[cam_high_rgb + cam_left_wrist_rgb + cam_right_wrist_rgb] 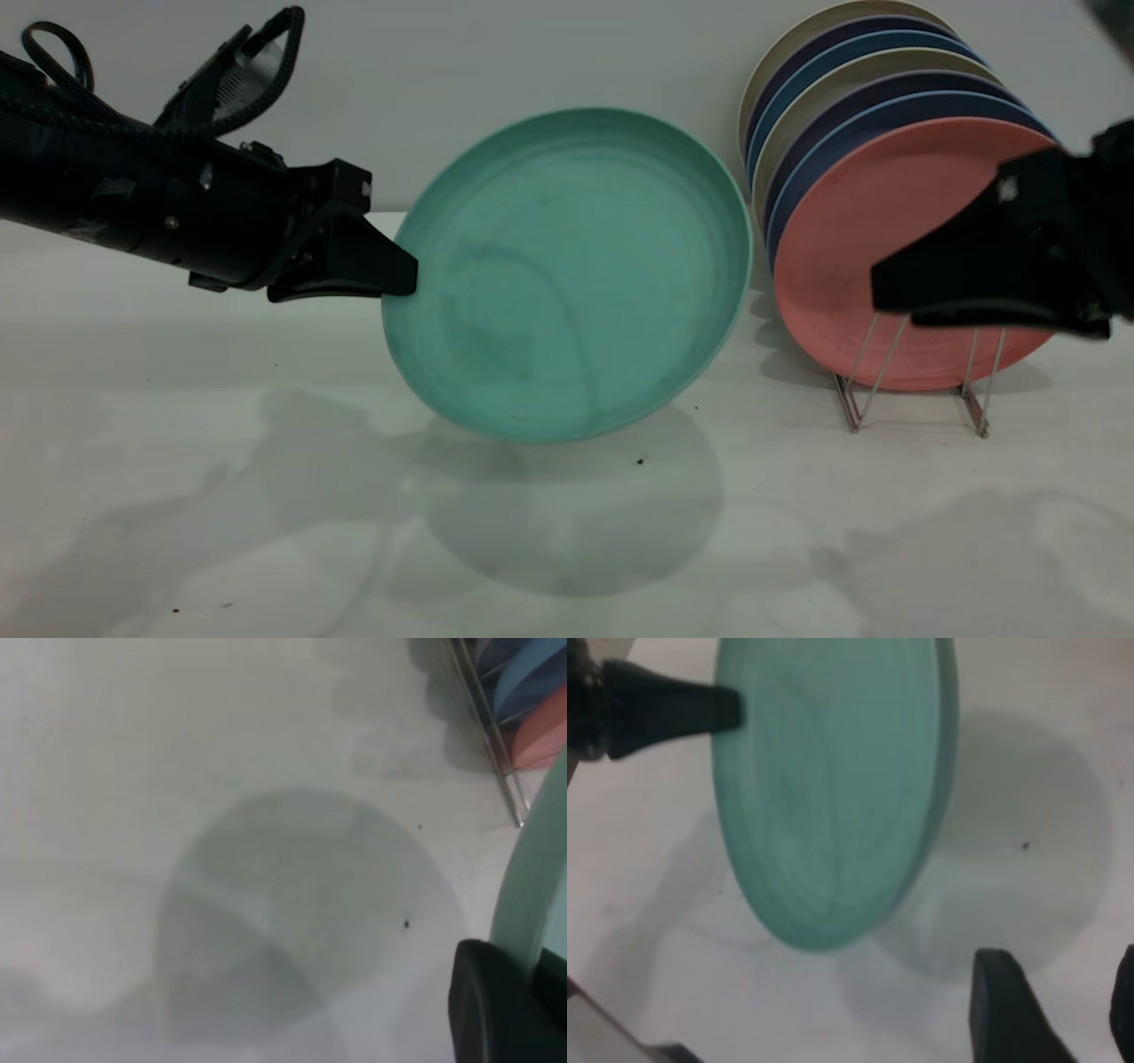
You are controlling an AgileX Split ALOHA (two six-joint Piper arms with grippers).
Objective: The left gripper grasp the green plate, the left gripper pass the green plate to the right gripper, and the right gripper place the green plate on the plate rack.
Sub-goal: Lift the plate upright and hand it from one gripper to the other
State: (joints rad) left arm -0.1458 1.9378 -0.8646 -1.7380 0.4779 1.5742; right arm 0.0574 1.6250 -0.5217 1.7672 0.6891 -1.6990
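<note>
From the exterior camera, the left end effector (397, 276), a black wedge-jawed arm end with a looped braided cable, is clamped on the rim of the round, shallow, matte teal-green plate (567, 275), which hangs tilted in the air above the pale, lightly speckled surface (266, 532), clear of it and to the left of the thin silver wire plate rack (912, 381). The right end effector (886, 288), black with pointed jaws, hovers in front of the rack's salmon-pink plate (850, 257), well apart from the green plate; its jaw spacing is hard to judge here. A single edge pinch is the likely weak point: the plate could pivot or slip if the left end effector lets go before the right one has closed firmly. A plain light wall (532, 53) stands behind. In the left wrist view, one jaw presses the green rim, with the plate's round shadow on the surface below and the rack's foot nearby. In the right wrist view, the right end effector's jaws stand apart and empty, short of the plate, so a careless approach might also knock it.
</note>
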